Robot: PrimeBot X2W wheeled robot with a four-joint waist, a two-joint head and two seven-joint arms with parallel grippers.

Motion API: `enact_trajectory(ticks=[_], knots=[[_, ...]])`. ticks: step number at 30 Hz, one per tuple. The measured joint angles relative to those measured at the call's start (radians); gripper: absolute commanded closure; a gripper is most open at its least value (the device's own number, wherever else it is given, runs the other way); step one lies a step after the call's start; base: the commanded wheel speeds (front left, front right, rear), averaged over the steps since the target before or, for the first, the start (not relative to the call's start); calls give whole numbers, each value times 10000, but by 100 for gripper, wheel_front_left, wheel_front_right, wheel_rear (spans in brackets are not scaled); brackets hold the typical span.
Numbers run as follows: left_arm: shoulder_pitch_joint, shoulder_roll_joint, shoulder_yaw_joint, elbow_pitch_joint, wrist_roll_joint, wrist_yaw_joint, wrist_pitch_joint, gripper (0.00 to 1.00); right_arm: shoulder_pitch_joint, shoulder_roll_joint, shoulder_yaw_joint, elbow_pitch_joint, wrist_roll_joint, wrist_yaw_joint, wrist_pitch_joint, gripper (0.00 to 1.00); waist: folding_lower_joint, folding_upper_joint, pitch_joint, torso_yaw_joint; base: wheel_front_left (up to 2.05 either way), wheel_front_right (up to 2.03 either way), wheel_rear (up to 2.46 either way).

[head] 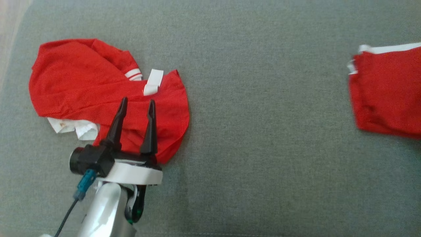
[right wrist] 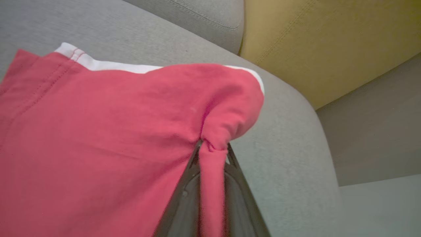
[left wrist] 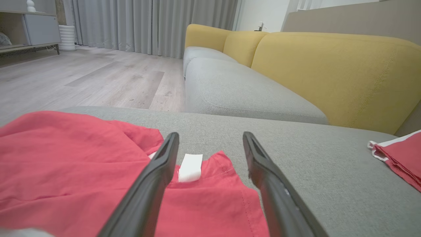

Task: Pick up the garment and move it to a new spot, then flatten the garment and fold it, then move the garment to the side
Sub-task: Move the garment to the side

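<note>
On the grey sofa seat (head: 263, 138), two red pieces are lying well apart. Toward the robot's left, a crumpled red garment (head: 82, 79) (left wrist: 65, 158) is sitting in a loose heap, with a white tab (head: 153, 81) (left wrist: 190, 167) poking up near its far edge and some white fabric peeking out from under its near edge. The left gripper (head: 138, 100) (left wrist: 210, 135) is hovering over the near side of this heap, its jaws standing wide apart and holding nothing. From where I'm standing, I cannot tell whether the tips are touching the cloth.

Over at the robot's right, a second red garment (head: 388, 92) (left wrist: 401, 158) (right wrist: 98, 138) with a white band along its far edge is resting close to the seat's edge. The right gripper (right wrist: 213, 146) is pinching a bunched fold of it, jaws pressed together on the fabric, and the cloth is puckering upward just past the tips.

Behind the seat, a yellow backrest (left wrist: 329, 72) (right wrist: 329, 39) is running along the sofa, and a wooden floor (left wrist: 82, 79) is stretching away toward grey curtains (left wrist: 148, 23).
</note>
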Motion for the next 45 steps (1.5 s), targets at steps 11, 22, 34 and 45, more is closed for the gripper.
enact_trajectory(ticks=[11,22,34,45], knots=[[-414,-6,242,-25,81,-165,0,0,-1147,-878,-552,1070,-309,0,-215,100,0,0,506,194,0,0,0],[-417,-12,299,59,184,-174,0,0,-1384,-493,-1081,1517,-376,0,-614,0,0,0,311,197,0,0,0],[-277,-15,351,90,272,-163,-2,0,-1462,1593,-863,221,-61,0,-1925,0,-1,0,-723,-65,0,0,0],[537,-12,272,-21,274,-71,-2,0,524,3881,-790,-2280,807,0,-3269,0,-3,0,-2149,-429,0,0,0]])
